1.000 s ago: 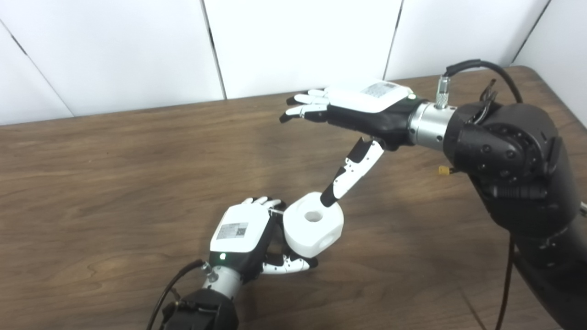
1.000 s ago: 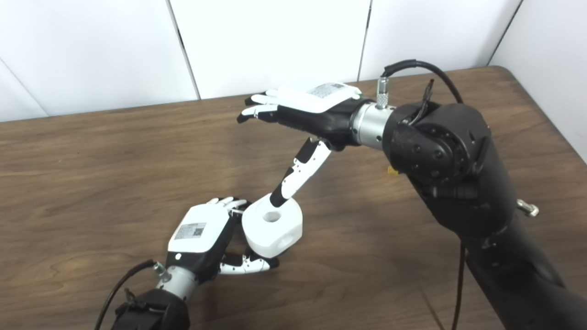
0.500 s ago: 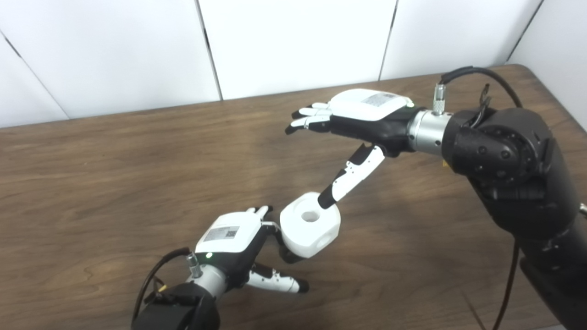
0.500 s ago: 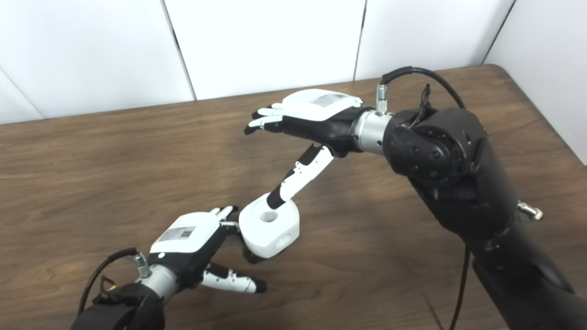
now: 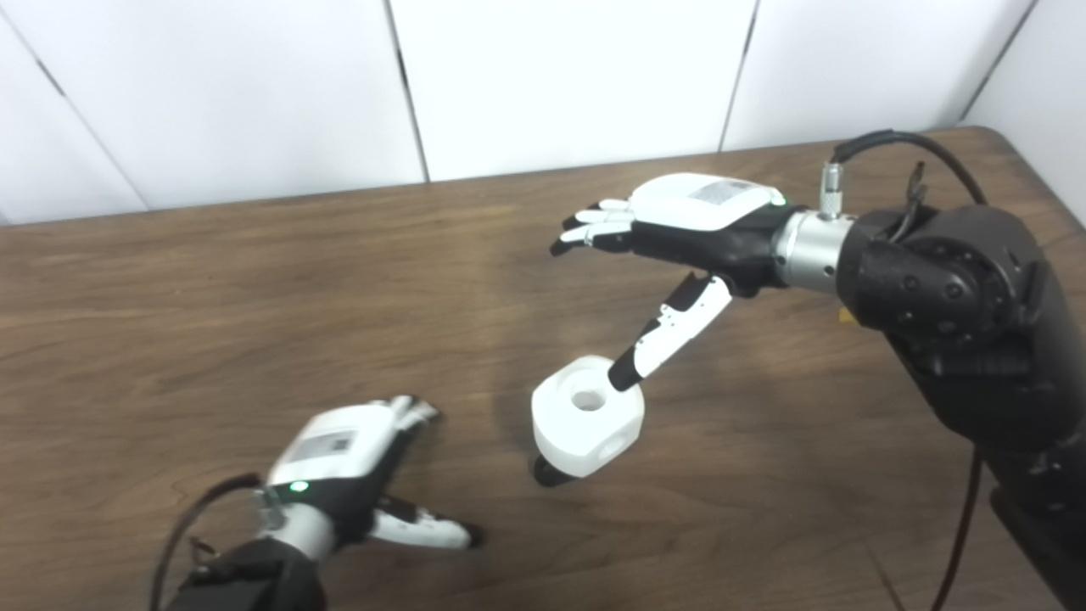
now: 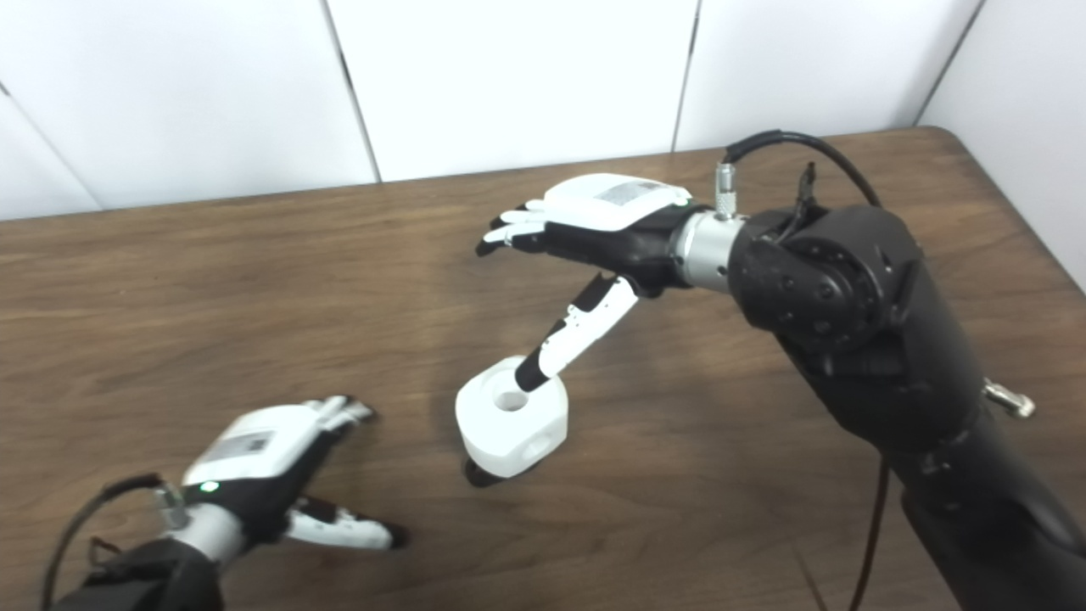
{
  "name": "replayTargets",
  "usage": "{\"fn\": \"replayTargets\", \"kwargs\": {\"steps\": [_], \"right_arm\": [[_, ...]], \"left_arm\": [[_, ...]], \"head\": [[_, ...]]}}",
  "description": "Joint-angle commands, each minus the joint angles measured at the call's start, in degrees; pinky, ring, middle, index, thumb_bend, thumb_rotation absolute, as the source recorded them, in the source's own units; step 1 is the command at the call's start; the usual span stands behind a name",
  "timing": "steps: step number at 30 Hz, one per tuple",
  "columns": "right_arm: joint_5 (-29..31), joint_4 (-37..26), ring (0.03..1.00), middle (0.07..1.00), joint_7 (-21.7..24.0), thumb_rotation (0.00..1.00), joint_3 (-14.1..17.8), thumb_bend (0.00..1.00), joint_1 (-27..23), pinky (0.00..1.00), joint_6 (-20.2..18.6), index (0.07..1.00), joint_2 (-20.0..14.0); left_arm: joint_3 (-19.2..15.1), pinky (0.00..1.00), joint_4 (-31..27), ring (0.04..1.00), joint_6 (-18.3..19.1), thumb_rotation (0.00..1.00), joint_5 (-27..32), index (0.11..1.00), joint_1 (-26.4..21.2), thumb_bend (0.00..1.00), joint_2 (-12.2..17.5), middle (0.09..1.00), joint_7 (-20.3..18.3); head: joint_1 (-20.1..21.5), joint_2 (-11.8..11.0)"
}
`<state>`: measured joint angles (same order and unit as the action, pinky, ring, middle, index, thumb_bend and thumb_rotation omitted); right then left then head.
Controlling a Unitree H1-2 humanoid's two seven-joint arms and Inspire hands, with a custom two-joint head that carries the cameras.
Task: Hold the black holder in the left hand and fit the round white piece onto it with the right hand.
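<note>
Left hand (image 5: 339,458): nearest, low over the table (image 5: 212,322), fingers spread, thumb out, holding nothing; well apart from the piece.
Round white piece (image 5: 585,417): mid-table, seated on the black holder (image 5: 547,473), of which only a dark foot shows beneath; hole on top.
Right hand (image 5: 691,225): farther back, raised, fingers apart and extended, empty; thumb angled down, its tip at the piece's upper rim.

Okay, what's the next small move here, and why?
Probably lift the right hand up and away. The round white piece already sits on the black holder, which stands on the table. The left hand is open and apart from it, and only the right thumb tip overlaps the piece.
</note>
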<state>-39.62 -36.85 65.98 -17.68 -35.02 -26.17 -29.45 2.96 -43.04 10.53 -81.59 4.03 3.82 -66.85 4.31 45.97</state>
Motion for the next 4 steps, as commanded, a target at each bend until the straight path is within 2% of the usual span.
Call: {"fn": "replayTargets", "kwargs": {"steps": [1,4], "right_arm": [[0.23,-0.31,1.0,0.977,0.03,0.83,0.71,1.0,-2.19,1.0,-0.43,0.924,-1.41],[0.28,-0.43,1.0,0.979,0.04,0.85,0.84,1.0,-2.1,1.0,-0.55,0.925,-1.65]], "left_arm": [[-2.0,1.0,-3.4,1.0,-0.56,0.52,0.02,1.0,-0.05,1.0,0.79,1.0,0.53],[-4.61,1.0,-4.14,1.0,-0.84,0.52,0.77,1.0,0.73,1.0,1.15,1.0,0.73]], "head": [[-0.02,0.04],[-0.25,0.02]]}}
